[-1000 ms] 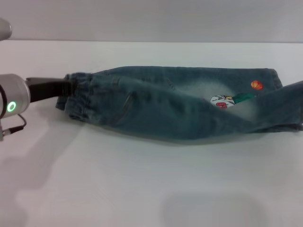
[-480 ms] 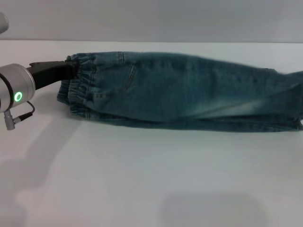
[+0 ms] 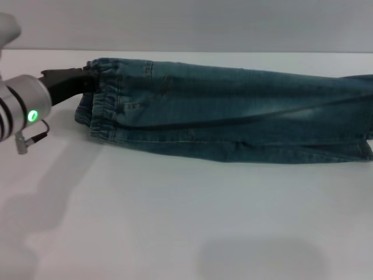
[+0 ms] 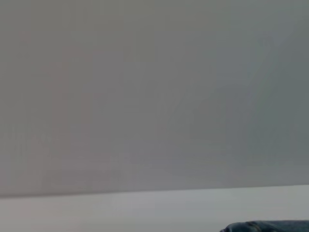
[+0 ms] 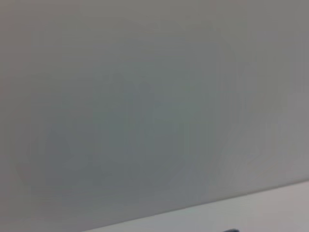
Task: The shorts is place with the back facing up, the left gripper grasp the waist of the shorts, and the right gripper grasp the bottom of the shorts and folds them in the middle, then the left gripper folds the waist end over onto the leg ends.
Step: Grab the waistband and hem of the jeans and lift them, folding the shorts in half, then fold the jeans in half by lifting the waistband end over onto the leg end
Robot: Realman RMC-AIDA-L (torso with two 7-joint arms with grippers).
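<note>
Left tool [image 3: 87,81] grips puckered waist [image 3: 99,99] — faded denim shorts [image 3: 233,116].

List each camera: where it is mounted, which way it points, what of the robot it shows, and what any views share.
Head view: on the robot's head, looking forward and down at the table; the shorts lie folded lengthwise; the left gripper meets the waist.
Left wrist view: on the left arm, facing the blank wall; no part of the robot shows; a sliver of denim at the edge.
Right wrist view: on the right arm, facing the wall; none of the robot shows.
Shared: head and left wrist views both show the shorts and table.
</note>
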